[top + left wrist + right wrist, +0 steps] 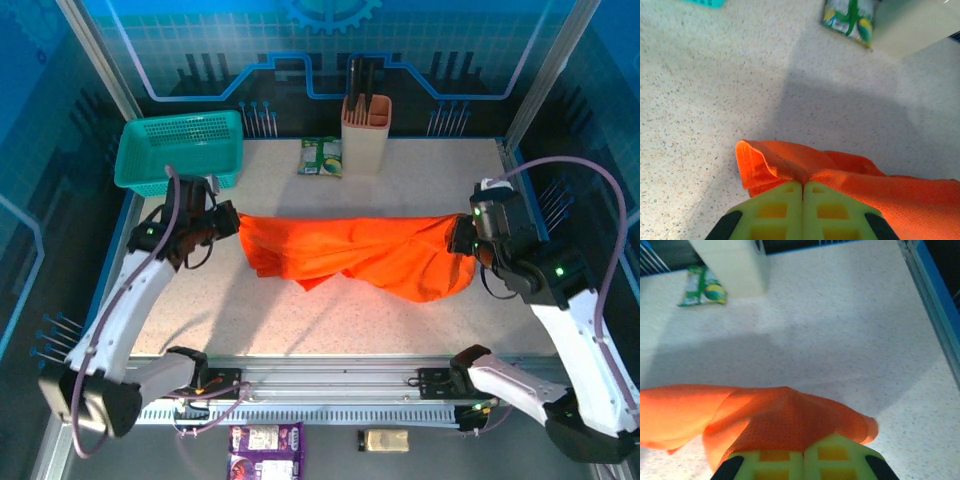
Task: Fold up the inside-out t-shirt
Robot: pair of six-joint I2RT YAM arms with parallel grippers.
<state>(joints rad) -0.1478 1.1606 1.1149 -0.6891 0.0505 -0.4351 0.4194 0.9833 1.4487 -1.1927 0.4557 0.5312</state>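
The pale speckled table (300,325) sits inside a blue-panelled enclosure (200,50) with metal posts at its far corners. The orange t-shirt (360,255) stretches across the table's middle, its lower folds drooping. The left gripper (232,222) is clamped on its left end, and the right gripper (458,237) is pinched on its right end near the right edge. A teal mesh basket (180,150) occupies the far left corner. A green packet (321,157) and a beige holder (366,133) stand at the far edge. Open tabletop runs from the shirt to the near edge.
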